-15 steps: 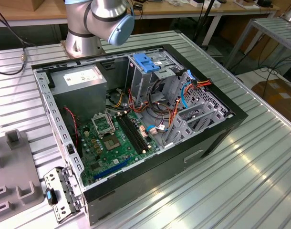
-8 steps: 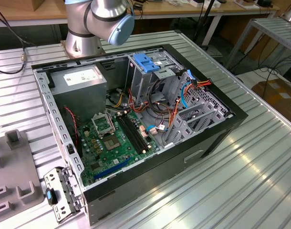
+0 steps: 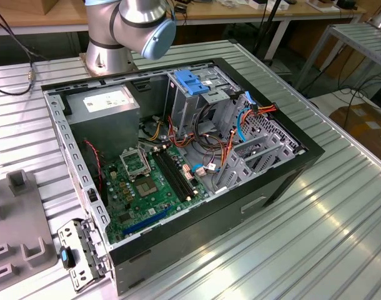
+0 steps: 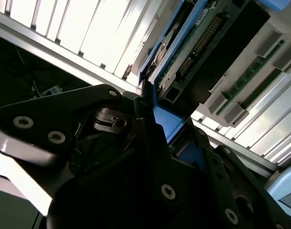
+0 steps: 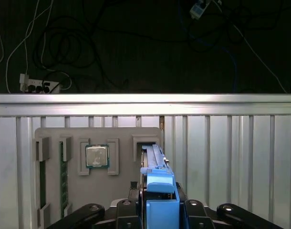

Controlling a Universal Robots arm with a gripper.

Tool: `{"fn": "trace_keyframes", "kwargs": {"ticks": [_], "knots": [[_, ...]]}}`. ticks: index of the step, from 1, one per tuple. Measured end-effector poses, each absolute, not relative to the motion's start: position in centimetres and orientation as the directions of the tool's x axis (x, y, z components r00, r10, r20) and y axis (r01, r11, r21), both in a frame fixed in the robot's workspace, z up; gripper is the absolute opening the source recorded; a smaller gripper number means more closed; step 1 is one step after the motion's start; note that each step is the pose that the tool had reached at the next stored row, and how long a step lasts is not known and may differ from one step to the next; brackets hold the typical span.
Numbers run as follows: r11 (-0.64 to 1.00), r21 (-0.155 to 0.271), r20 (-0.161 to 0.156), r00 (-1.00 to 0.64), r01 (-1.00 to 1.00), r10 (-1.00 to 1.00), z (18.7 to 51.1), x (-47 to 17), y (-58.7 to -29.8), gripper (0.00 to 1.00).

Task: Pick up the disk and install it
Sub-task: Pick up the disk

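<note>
Right, we're down at the grey tray (image 5: 120, 191) and the gripper (image 5: 160, 212) has its two black fingers (image 5: 129, 210) pinched either side of the disk (image 5: 157, 188), squeezing the bright blue carrier at the near end. The key line: in the first wrist view the disk stands on edge and its long axis runs straight out from between the fingers, away from the wrist and down toward the tray's slot, so the drive is dead ahead of the pincer, not off to a side. Whether its far end has cleared that slot, I can't tell. Beside it in the tray sit a square processor chip (image 5: 97, 156) and green memory sticks (image 5: 43, 179). The second wrist view shows the drive's green circuit board (image 4: 198, 43) and the blue frame running down between the fingers. Over in the exterior view the open computer case (image 3: 284, 169) lies toward that view's right of the tray (image 3: 15, 250), its tall metal cage (image 3: 206, 109) topped by a light-blue latch plate (image 3: 192, 81)
</note>
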State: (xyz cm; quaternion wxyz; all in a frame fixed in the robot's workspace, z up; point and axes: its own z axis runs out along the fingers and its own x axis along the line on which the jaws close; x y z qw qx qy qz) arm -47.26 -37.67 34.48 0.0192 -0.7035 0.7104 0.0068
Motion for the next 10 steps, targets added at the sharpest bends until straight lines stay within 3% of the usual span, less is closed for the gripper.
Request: {"fn": "trace_keyframes", "kwargs": {"ticks": [10], "knots": [[0.01,-0.017,-0.038,-0.009,-1.0,-0.999,35.38,-47.25,-37.67,0.37]]}}
